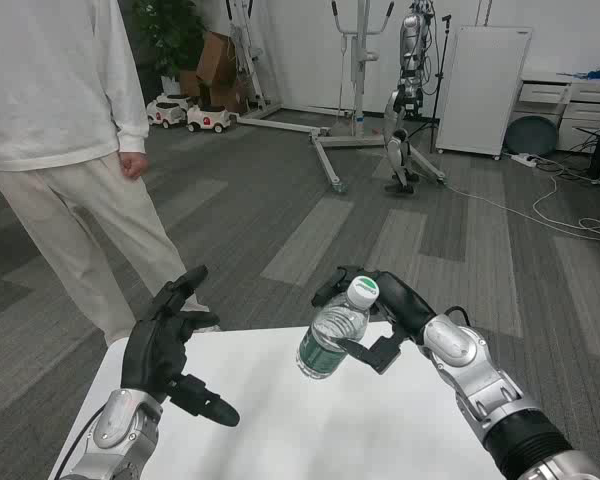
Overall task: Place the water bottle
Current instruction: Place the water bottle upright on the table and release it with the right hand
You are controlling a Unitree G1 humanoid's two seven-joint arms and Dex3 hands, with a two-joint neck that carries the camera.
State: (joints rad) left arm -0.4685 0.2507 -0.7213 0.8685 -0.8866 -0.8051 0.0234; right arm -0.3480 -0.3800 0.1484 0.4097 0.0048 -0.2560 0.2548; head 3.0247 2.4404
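Note:
A clear plastic water bottle (332, 335) with a white cap and green label hangs tilted above the far part of the white table (310, 430). My right hand (385, 310) grips it from the right, fingers around its neck and body. My left hand (168, 345) is raised over the table's left side, fingers spread, holding nothing, well left of the bottle.
A person (65, 150) in white top and beige trousers stands just beyond the table's far left corner. Further back are a metal frame stand (330, 150), another humanoid robot (408, 95), a white cabinet (485, 90) and small toy cars (190, 115).

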